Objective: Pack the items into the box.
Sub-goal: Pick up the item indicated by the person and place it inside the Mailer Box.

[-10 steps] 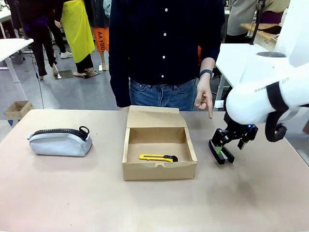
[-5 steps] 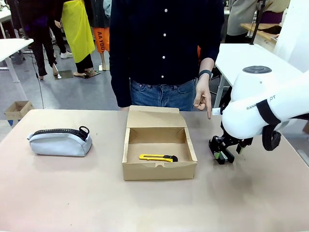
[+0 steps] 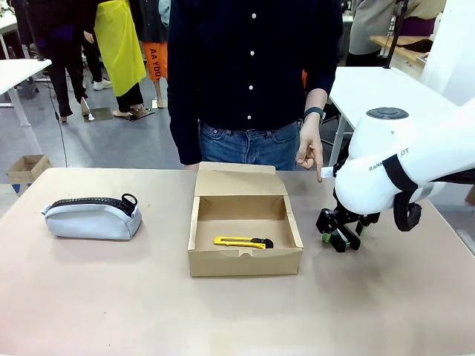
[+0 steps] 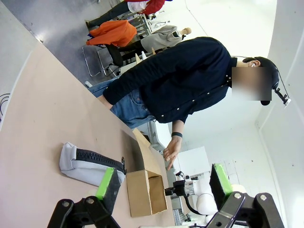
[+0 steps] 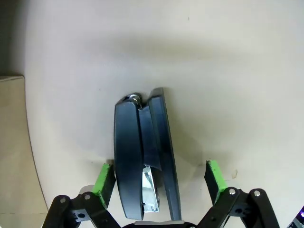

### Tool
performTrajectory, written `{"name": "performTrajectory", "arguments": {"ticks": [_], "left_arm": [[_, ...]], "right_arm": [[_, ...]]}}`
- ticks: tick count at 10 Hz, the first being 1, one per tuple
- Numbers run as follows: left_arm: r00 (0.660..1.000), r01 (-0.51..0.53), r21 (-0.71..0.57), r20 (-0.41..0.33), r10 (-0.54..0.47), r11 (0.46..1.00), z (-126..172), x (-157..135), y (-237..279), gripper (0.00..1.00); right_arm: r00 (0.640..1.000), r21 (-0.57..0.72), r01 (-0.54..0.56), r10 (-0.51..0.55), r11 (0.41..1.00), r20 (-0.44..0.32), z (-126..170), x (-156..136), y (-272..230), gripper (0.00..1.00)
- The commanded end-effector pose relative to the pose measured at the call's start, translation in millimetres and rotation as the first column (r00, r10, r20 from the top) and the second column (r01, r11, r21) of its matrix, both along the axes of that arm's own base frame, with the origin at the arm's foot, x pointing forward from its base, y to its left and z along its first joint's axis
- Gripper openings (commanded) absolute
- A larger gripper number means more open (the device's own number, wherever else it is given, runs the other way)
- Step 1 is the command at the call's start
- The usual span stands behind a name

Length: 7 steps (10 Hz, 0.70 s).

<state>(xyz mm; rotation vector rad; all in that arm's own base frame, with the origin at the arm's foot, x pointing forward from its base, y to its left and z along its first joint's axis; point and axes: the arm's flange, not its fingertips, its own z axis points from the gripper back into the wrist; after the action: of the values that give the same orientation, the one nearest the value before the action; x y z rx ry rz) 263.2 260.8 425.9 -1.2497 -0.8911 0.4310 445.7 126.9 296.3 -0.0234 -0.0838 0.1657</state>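
A small black stapler (image 5: 142, 156) lies on the table between the green pads of my right gripper (image 5: 159, 178). The jaws stand around it with a gap on the right side, so the gripper is open. In the front view that gripper (image 3: 338, 236) is down at the table, right of the box (image 3: 245, 261). The brown cardboard box stands open with its lid flap back, and the yellow-and-black utility knife (image 3: 243, 242) lies inside. The grey pouch (image 3: 93, 216) rests on the table at the left. My left gripper (image 4: 164, 183) is open in the air, holding nothing.
A person stands at the far side of the table, one hand (image 3: 310, 152) pointing down toward the spot by my right gripper. The tabletop (image 3: 111, 297) is bare at the front. Other tables and people are farther off.
My right arm has come down and a little left onto the stapler's spot. Its jaws have narrowed slightly. The box, knife and pouch have not moved.
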Motion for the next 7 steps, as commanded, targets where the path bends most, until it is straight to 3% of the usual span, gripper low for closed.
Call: {"name": "performTrajectory", "arguments": {"ticks": [1, 2, 3, 4, 7], "left_arm": [[0.999, -0.008, -0.005, 0.036, 0.008, 1.000, -0.3, 0.0, -1.0, 1.00], [0.999, -0.008, -0.005, 0.036, 0.008, 1.000, -0.3, 0.0, -1.0, 1.00], [0.999, -0.008, -0.005, 0.036, 0.008, 1.000, -0.3, 0.0, -1.0, 1.00], [0.999, -0.008, -0.005, 0.036, 0.008, 1.000, -0.3, 0.0, -1.0, 1.00], [0.999, -0.008, -0.005, 0.036, 0.008, 1.000, -0.3, 0.0, -1.0, 1.00]], "right_arm": [[0.999, -0.015, -0.006, 0.007, 1.000, 0.049, 1.2, 2.7, 4.3, 0.83], [0.999, -0.012, -0.001, 0.001, 1.000, 0.047, 2.5, 2.5, 5.3, 0.40], [0.999, -0.005, -0.002, 0.002, 1.000, 0.042, 3.0, 2.5, 5.3, 0.23], [0.999, 0.002, -0.002, 0.002, 1.000, 0.037, 2.9, 2.1, 4.3, 0.00], [0.999, 0.022, -0.003, 0.002, 1.000, 0.039, 6.1, 0.0, 3.7, 0.04]]}}
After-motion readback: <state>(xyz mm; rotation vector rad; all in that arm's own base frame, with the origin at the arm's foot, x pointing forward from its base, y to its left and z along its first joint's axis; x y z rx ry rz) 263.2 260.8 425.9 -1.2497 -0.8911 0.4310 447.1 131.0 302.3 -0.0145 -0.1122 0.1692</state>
